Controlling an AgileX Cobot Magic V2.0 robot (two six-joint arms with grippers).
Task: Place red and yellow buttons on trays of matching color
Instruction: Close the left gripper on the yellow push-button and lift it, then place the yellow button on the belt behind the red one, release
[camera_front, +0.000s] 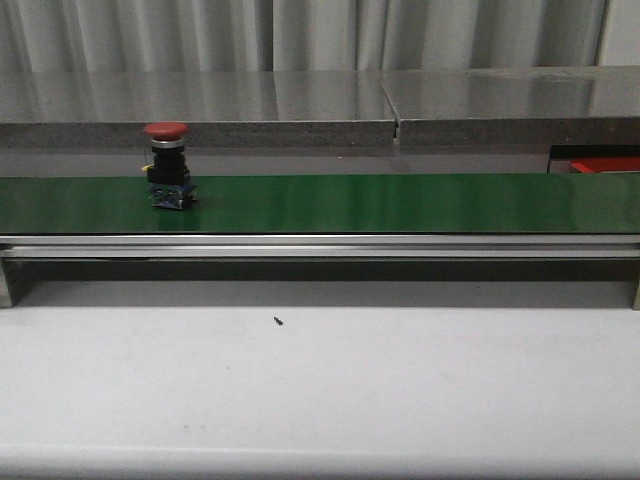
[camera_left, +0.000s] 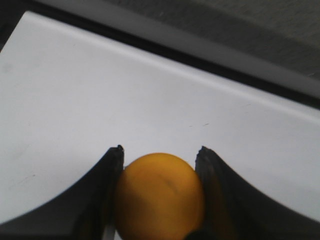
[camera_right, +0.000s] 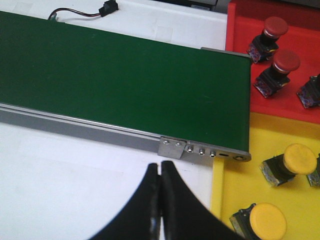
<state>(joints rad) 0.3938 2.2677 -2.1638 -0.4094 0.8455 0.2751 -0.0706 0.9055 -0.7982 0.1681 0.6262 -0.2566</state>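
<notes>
Red button on belt | left gripper clamps yellow button | right gripper closed, empty

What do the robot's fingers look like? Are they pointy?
Both the left gripper and the right gripper have two black, smooth fingers that curve like claws and narrow to pointed tips. No cables or markings show on them, and the arms themselves are out of view.

pale pleated curtain across the back. below the curtain, a long grey stone counter with a centre seam, reflecting soft light. nearer than the counter, a white tabletop, with a tiny dark speck.
</notes>
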